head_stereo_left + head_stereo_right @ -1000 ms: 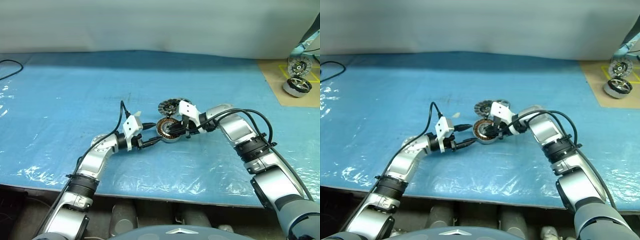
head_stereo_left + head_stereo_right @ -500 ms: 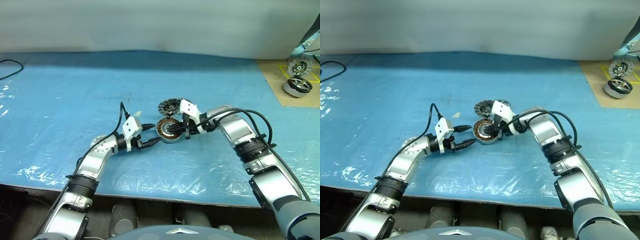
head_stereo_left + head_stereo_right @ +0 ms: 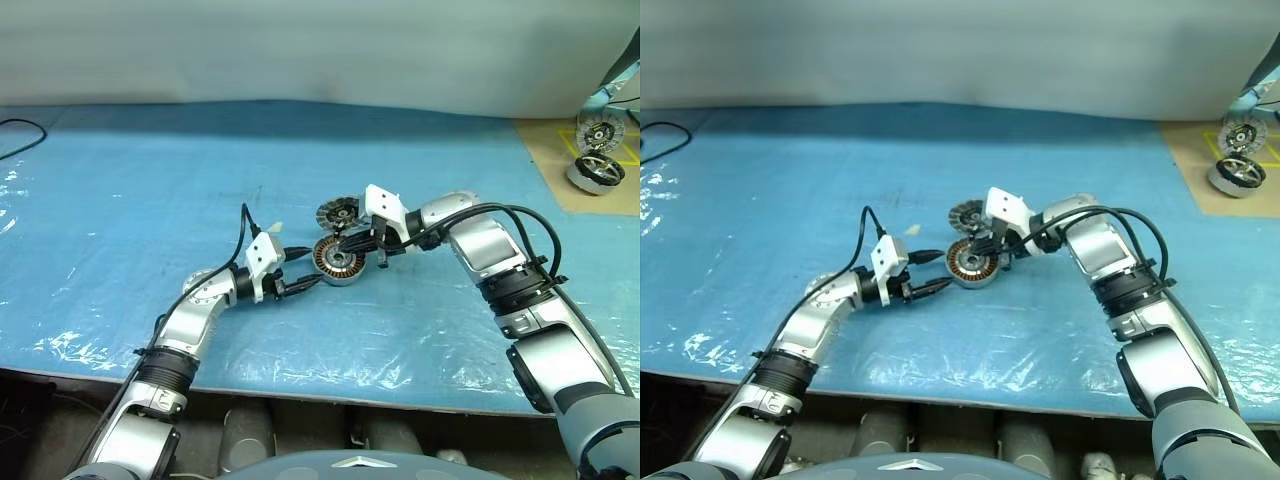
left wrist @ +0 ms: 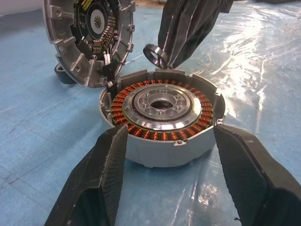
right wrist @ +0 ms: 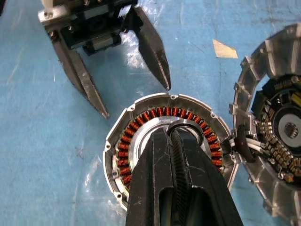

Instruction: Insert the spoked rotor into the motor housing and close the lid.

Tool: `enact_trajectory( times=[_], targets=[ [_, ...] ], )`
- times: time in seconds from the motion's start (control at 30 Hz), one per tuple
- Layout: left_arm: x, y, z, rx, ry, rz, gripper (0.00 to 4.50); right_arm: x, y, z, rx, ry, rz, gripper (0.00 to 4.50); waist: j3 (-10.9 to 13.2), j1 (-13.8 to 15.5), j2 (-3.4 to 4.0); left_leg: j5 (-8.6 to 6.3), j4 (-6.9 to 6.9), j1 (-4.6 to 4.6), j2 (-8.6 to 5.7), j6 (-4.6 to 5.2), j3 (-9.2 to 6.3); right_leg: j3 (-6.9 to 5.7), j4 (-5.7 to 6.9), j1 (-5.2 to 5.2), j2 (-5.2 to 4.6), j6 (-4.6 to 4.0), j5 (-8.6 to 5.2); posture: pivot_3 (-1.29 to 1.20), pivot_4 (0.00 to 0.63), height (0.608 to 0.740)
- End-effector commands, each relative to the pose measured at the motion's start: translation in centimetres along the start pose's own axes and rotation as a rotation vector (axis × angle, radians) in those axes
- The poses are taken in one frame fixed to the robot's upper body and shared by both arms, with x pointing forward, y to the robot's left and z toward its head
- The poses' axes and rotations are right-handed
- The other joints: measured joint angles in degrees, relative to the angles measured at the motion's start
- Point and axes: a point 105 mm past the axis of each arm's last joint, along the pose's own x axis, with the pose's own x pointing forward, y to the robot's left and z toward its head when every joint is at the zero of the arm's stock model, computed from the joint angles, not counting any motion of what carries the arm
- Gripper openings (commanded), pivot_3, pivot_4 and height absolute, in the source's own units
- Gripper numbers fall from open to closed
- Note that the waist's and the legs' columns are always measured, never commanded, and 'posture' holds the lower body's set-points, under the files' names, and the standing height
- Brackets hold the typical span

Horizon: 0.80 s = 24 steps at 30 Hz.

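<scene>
The motor housing (image 3: pixel 337 262) lies on the blue sheet, with copper windings around a silver hub (image 4: pixel 162 104). Its lid (image 3: pixel 337 212) stands open behind it, its inner face (image 5: pixel 277 127) showing. My right gripper (image 3: pixel 350 244) hangs just above the hub, shut on a small metal ring (image 4: pixel 155 55). From the other side, my left gripper (image 3: pixel 308 268) stands open and level, with a finger (image 4: pixel 101 174) on either side of the housing's near wall, not touching it. The spoked rotor is out of view.
A brown board (image 3: pixel 560 165) at the back right carries a similar motor, its lid standing open. A black cable (image 3: pixel 15 135) lies at the far left. The blue sheet (image 3: pixel 150 190) ends at the table's front edge (image 3: pixel 300 395).
My right gripper has risen a little off the housing's hub and rolled slightly, its fingers closing together. The left gripper and the housing have not moved.
</scene>
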Motion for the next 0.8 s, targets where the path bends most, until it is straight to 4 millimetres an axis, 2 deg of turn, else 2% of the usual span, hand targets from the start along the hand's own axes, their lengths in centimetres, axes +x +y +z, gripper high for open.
enact_trajectory(
  times=[0.03, 0.27, 0.47, 0.8],
  targets=[
    [0.1, 0.0, 0.8, 0.027, -0.034, 0.002, 3.02, 0.2, 0.4, 0.5, -0.142, 0.048, 0.027, 0.06, 0.0, 0.0, 0.0, 0.0, 0.0, 0.0, 0.0, 0.0, 0.0, 0.0, 0.0, 0.0, 0.0, 0.0, 0.0, 0.0, 0.15, 0.74],
    [0.1, 0.1, 0.5, 0.022, -0.033, 0.011, 3.02, 1.2, 0.5, 0.1, -0.31, 0.13, 0.072, 0.06, 0.0, -0.1, 0.0, -0.02, 0.02, 0.0, 0.0, 0.03, 0.0, 0.0, 0.02, 0.0, 0.0, 0.0, 0.0, 0.0, 0.15, 0.74],
    [0.1, -0.1, 0.3, 0.019, -0.033, 0.016, 3.02, 1.1, -0.6, -0.6, -0.35, 0.195, 0.077, 0.06, 0.0, -0.1, 0.0, -0.02, 0.03, 0.0, 0.01, 0.05, 0.0, 0.0, 0.03, 0.0, 0.0, -0.01, 0.0, 0.0, 0.15, 0.74],
    [0.5, -0.2, 0.7, 0.021, -0.045, 0.018, 3.02, 1.0, -0.3, -1.2, -0.439, 0.253, 0.169, 0.06, 0.0, 0.0, 0.0, 0.05, 0.09, -0.02, 0.02, 0.19, 0.0, 0.0, 0.05, 0.0, -0.01, -0.02, 0.01, 0.0, 0.15, 0.74]
  ],
)
